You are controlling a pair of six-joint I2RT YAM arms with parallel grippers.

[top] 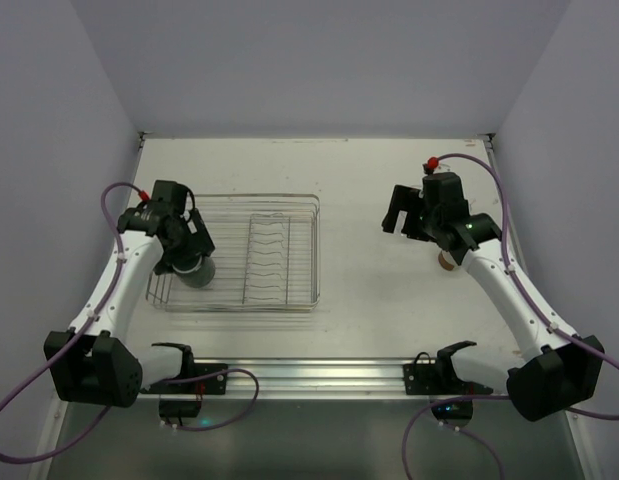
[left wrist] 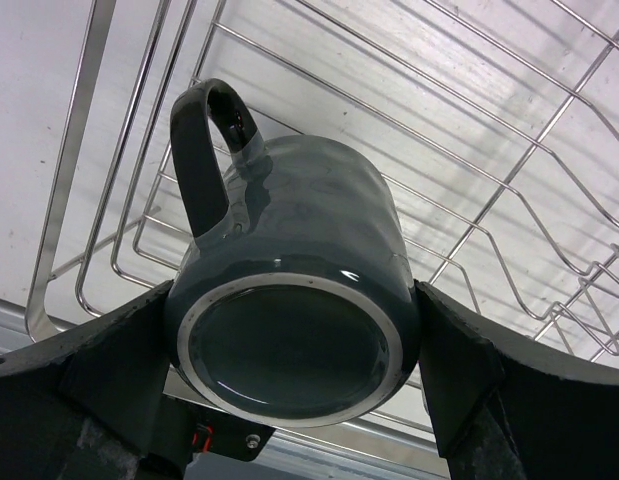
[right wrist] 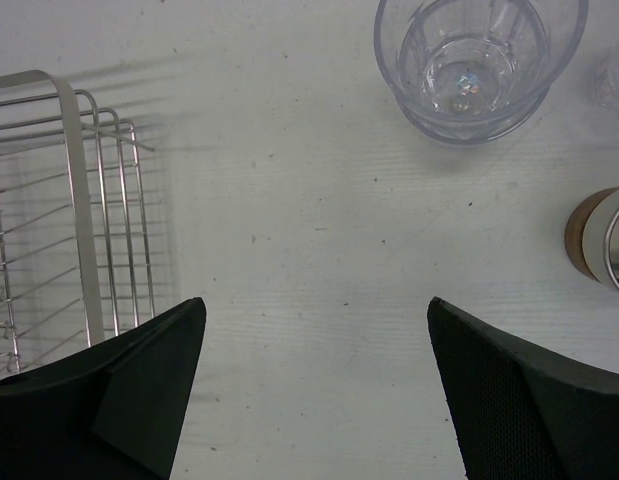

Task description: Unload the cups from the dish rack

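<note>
A dark grey-green mug (left wrist: 289, 220) sits in the left end of the silver wire dish rack (top: 289, 215), its base ring facing the left wrist camera and its handle pointing away. My left gripper (left wrist: 294, 295) is shut on the mug (top: 198, 272), one finger against each side. My right gripper (right wrist: 314, 310) hangs open and empty over the bare table, right of the rack (right wrist: 79, 200). Ahead of it a clear tumbler (right wrist: 469, 65) stands upright. A cream cup with a brown band (right wrist: 599, 245) shows at the right edge, and the cream cup (top: 446, 262) sits under the right arm.
Plate-slot wires (top: 272, 255) run along the middle of the rack. The white table (top: 364, 280) has walls on the left, back and right. A metal rail (top: 309, 375) runs along the near edge between the arm bases.
</note>
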